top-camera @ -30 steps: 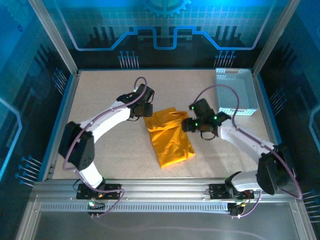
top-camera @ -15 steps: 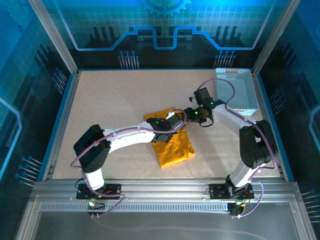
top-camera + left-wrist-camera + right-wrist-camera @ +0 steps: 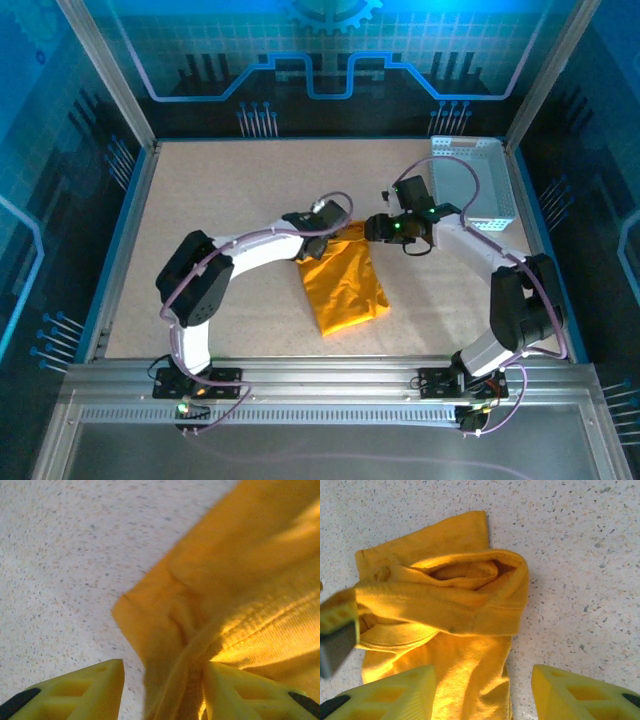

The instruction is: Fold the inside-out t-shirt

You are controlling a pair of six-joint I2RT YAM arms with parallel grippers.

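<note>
Left gripper (image 3: 164, 671) partly open astride a raised fold of the t-shirt (image 3: 343, 285), unclamped; right gripper (image 3: 484, 675) partly open above its bunched end. Neither grips the cloth.

Blue glow rims the overhead view; the t-shirt (image 3: 240, 580) looks blurred at the left wrist.

Speckled table (image 3: 220, 190), blue-lit walls (image 3: 320, 60)

The left gripper (image 3: 335, 222), a second ago left of the t-shirt (image 3: 345, 285) and half a second ago stretched across its middle, now sits at its far edge, fingers either side of a raised fold. The right gripper (image 3: 372, 228) has moved farther away, from the t-shirt's right edge to its far right corner.
</note>
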